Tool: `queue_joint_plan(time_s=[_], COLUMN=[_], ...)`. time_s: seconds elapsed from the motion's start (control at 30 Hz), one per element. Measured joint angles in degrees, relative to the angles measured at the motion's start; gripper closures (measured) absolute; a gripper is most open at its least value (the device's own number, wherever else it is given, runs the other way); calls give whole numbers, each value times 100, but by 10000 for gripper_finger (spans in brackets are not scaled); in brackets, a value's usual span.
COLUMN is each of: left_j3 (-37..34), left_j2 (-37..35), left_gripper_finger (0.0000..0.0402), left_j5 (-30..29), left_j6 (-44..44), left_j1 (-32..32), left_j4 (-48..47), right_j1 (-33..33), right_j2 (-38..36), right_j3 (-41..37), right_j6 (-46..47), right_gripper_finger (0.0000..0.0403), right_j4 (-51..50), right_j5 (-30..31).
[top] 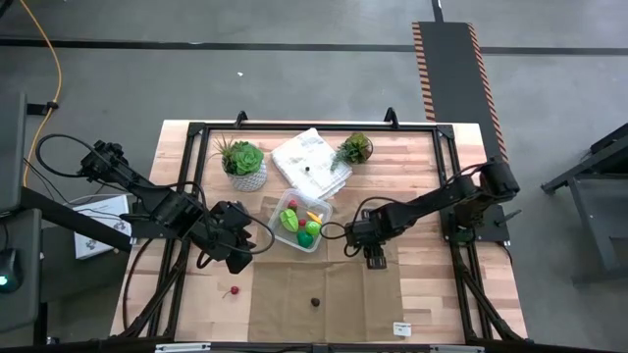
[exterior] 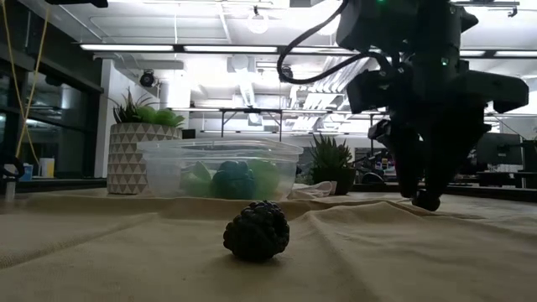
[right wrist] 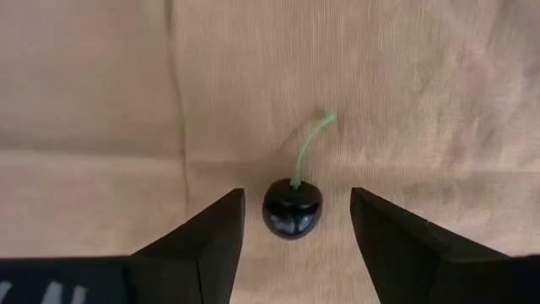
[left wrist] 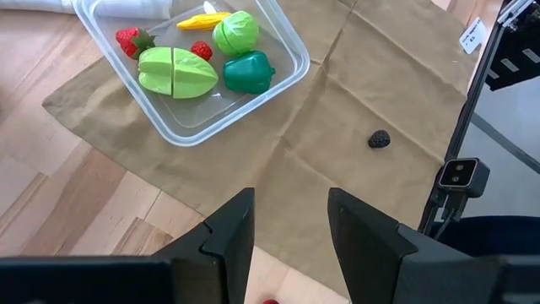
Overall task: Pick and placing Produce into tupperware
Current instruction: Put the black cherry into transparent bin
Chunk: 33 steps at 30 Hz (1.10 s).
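Observation:
The clear square tupperware (top: 302,221) (left wrist: 192,72) sits at the table's middle with green, red and yellow toy produce (left wrist: 207,59) in it. A dark cherry (right wrist: 292,208) with a green stem lies on the brown mat. My right gripper (right wrist: 295,199) (top: 374,257) points down over the cherry, open, one finger on either side and clear of it. A dark blackberry (top: 315,302) (exterior: 256,231) and a small red piece (top: 234,291) lie near the near edge. My left gripper (left wrist: 291,203) (top: 238,257) hovers open, left of the tupperware.
A brown mat (top: 324,294) covers the table's near middle. Two potted plants (top: 243,162) (top: 353,149) and a white folded towel (top: 312,162) stand beyond the tupperware. A black frame (top: 196,147) runs around the table. Bare wood shows at the right (top: 432,284).

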Motion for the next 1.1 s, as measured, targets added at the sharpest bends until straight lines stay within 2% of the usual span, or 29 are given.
queue_joint_plan(time_s=[0.83, 1.1], left_j3=[-1, 1], left_j2=[0, 0], left_gripper_finger=[261, 261], left_j5=[17, 16], left_j6=[24, 15], left_j1=[0, 0], left_j4=[-22, -20], right_j1=[4, 4], right_j2=[-15, -16], right_j3=[-247, -247], right_j6=[337, 322], right_gripper_finger=[196, 248], right_j4=[207, 211], right_j5=[89, 65])
